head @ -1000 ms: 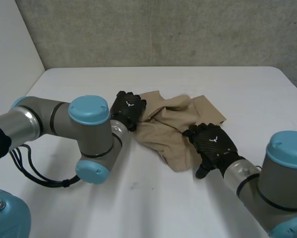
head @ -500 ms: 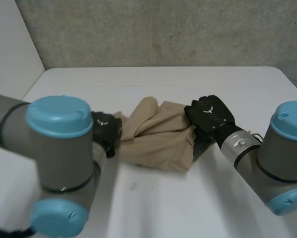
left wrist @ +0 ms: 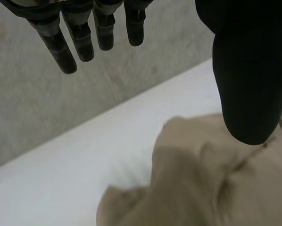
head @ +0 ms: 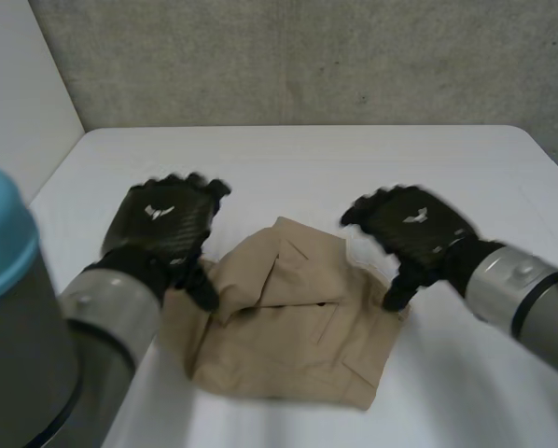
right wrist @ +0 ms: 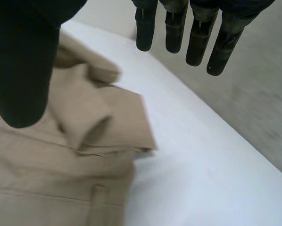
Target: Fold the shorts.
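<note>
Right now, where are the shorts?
In the head view the shorts lie bunched on the white table, between the left hand and the right hand.

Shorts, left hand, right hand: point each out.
shorts [head: 298, 350], head view, flat middle of the cloth.
left hand [head: 162, 222], head view, back of the hand.
right hand [head: 414, 229], head view, back of the hand.

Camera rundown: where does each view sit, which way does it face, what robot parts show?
Head view: between and behind the arms, looking down at the white table; left hand and right hand either side of the rumpled beige cloth shorts.
Left wrist view: on the left wrist, looking along its palm; own fingers and thumb above the shorts.
Right wrist view: on the right wrist, likewise; own fingers, thumb.
Shared: shorts and table.
</note>
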